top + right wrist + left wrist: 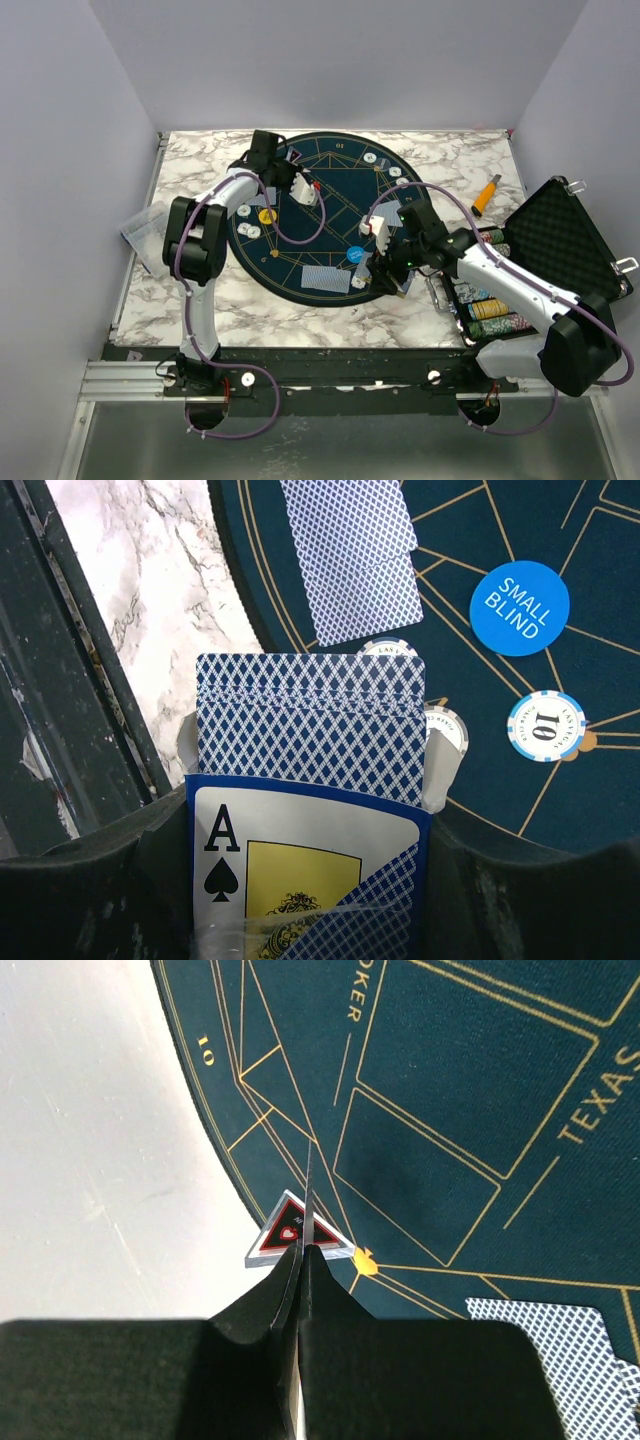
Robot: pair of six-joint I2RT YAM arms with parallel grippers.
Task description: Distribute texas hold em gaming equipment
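We see the round poker mat (330,215) filling the middle of the marble table (440,160), with bare marble open at the far corners and by the front rail. The left side is narrowed by a plastic bag (145,228), the right by the open black case (560,235). The right gripper (310,865), at the mat's near right rim, has its jaws partly spread and clamped on the sides of a card box (300,880). The deck (310,730) stands out of the box back-up, its long axis in line with the fingers and its free short edge toward two face-down cards (355,555) on the mat. The left gripper (303,1252), over the mat's far left rim, is pinched fully together on a single card (308,1190) seen edge-on, pointing straight ahead above a triangular token (280,1235). Around the deck lie a blue small-blind disc (520,608) and whitish chips (545,727). A yellow disc (267,215) lies near the left arm, and an orange-handled tool (486,194) lies at the far right.
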